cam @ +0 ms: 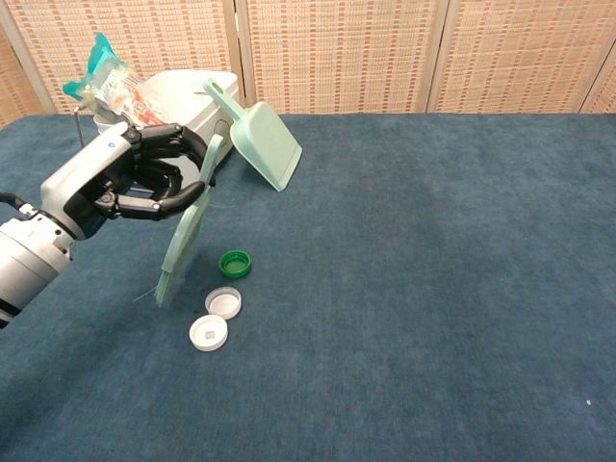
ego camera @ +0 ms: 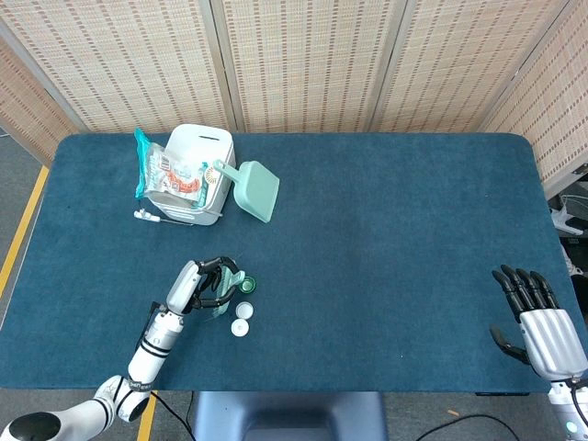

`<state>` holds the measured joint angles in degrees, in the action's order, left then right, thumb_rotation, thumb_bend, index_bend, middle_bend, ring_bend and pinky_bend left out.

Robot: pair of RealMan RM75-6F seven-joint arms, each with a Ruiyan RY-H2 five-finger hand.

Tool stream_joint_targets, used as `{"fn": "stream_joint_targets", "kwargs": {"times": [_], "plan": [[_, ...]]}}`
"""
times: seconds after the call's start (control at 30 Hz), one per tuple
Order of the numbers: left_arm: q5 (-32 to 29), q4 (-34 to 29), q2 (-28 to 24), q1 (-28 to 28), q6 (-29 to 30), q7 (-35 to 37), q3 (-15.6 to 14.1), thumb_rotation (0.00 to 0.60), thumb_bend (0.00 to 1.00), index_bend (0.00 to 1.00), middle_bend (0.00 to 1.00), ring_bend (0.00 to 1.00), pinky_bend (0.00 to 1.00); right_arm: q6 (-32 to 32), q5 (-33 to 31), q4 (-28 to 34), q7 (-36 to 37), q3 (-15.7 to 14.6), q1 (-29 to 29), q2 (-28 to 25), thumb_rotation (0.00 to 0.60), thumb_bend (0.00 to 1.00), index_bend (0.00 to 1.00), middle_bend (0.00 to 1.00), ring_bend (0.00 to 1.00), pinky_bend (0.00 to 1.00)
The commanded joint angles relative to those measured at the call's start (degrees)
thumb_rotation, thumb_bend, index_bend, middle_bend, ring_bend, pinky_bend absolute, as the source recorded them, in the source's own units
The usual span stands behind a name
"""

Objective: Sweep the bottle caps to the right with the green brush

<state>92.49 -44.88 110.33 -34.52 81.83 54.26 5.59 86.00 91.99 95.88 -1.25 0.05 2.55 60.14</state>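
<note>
My left hand (cam: pixel 120 183) (ego camera: pixel 197 286) grips the pale green brush (cam: pixel 188 231) (ego camera: pixel 223 292), whose bristle end hangs down just left of the caps, lifted off the cloth. Three bottle caps lie on the blue table: a green cap (cam: pixel 234 263) (ego camera: pixel 248 285), a white cap (cam: pixel 223 302) (ego camera: pixel 244 310) and another white cap (cam: pixel 208 333) (ego camera: pixel 240 328). The brush touches none of them. My right hand (ego camera: pixel 542 326) rests open at the table's front right corner, far from the caps, and only the head view shows it.
A white bin (cam: pixel 173 120) (ego camera: pixel 197 170) with packets in it stands at the back left. A green dustpan (cam: pixel 260 140) (ego camera: pixel 253 191) leans against it. The blue table (ego camera: pixel 386 248) stretches to the right of the caps.
</note>
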Motion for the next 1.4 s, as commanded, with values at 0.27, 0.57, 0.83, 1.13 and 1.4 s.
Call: {"fn": "stream_joint_targets", "kwargs": {"times": [0.27,0.57,0.83,1.13,1.4], "plan": [[-0.71,5.82,4.26,-2.52,-3.46,3.25,-0.53,0.600,0.76,0.78,0.92,0.77,0.93,-0.02,-0.41,-0.14,0.00,0.19,0.00,0.04,0.600,0.27,0.00,0.01,0.00,0.00],[2.74,4.17,6.04,-2.74,-0.37,4.61,-3.78,0.600,0.76,0.78,0.92,0.77,0.93,-0.24,-0.87,-0.20,0.12,0.34,0.06,0.00,0.600,0.27,0.00,0.01,0.00,0.00],[5.52,0.85,5.76,-3.12,3.03,2.44,-5.37,0.600,0.76,0.78,0.92,0.77,0.93,-0.22,-0.91,-0.19,0.39,0.28,-0.01,-0.21,0.600,0.27,0.00,0.01,0.00,0.00],[5.50,-1.39,1.09,-2.15,6.43,-1.49,-4.73,0.600,0.75,0.78,0.92,0.77,0.93,-0.18,-0.54,-0.19,0.88,0.07,-0.05,-0.49,0.600,0.27,0.00,0.01,0.00,0.00],[4.05,1.08,-8.67,3.05,8.59,-11.75,-6.06,0.600,0.75,0.78,0.92,0.77,0.92,-0.37,-0.04,-0.09,0.82,-0.26,-0.01,-0.53,0.600,0.27,0.00,0.01,0.00,0.00]]}}
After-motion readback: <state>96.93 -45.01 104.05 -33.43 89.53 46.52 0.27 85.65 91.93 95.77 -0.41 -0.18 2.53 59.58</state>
